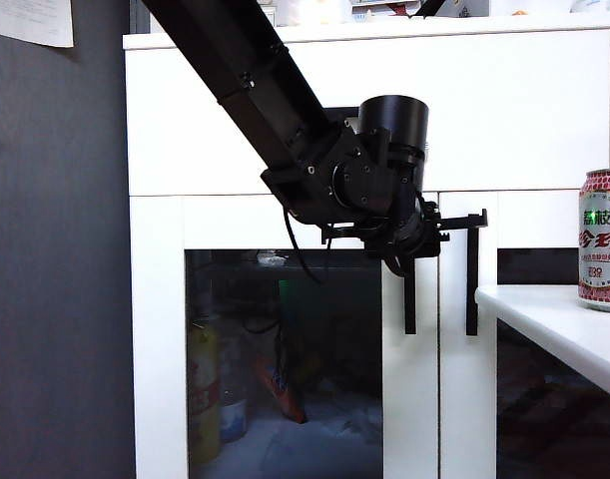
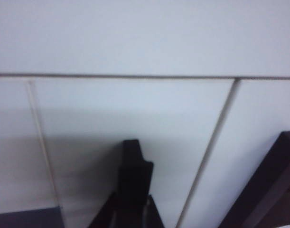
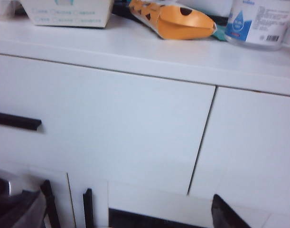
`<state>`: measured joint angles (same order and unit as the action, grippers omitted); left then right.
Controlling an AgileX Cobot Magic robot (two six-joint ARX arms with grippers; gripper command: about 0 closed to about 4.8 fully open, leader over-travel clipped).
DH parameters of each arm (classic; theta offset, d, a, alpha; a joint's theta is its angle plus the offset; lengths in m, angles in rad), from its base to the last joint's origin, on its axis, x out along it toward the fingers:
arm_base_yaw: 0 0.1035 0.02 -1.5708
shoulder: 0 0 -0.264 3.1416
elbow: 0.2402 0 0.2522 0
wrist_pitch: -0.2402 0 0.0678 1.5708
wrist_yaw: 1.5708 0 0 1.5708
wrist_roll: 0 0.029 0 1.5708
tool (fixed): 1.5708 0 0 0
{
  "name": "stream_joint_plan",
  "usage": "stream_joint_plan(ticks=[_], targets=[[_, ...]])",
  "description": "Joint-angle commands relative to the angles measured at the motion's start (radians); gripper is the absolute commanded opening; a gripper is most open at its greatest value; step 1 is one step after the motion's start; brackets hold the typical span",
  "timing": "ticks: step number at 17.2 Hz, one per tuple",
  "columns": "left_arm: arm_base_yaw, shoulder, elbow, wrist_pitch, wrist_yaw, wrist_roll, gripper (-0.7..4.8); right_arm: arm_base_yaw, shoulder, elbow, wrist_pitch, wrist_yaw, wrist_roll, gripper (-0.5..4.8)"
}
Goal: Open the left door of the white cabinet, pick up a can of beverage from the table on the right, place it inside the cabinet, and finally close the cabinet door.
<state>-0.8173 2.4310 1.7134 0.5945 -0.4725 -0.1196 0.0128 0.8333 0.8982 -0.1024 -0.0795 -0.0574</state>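
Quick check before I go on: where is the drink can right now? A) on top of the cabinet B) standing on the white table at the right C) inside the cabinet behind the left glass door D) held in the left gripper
B: the can of beverage stands upright on the table at the right edge of the exterior view, while the left gripper is at the left door's handle and carries no can.

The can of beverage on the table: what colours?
Can of beverage: red and white with green characters, clearest in the exterior view.
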Motion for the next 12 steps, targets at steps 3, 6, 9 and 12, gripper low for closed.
stream_joint_plan(ticks=[3, 6, 9, 12], targets=[[0.002, -0.004, 0.006, 0.04, 0.024, -0.011, -0.05, 0.0, -0.027, 0.004, 0.031, 0.004, 0.016, 4.79], [-0.001, -0.004, 0.006, 0.019, 0.024, -0.011, -0.05, 0.0, -0.047, 0.004, 0.029, 0.048, 0.015, 4.79], [-0.004, -0.004, 0.002, 0.062, 0.025, -0.011, -0.05, 0.0, -0.046, 0.003, 0.031, 0.059, 0.015, 4.79], [-0.004, -0.004, -0.001, 0.147, 0.024, -0.011, -0.05, 0.0, -0.046, 0.003, 0.031, 0.059, 0.015, 4.79]])
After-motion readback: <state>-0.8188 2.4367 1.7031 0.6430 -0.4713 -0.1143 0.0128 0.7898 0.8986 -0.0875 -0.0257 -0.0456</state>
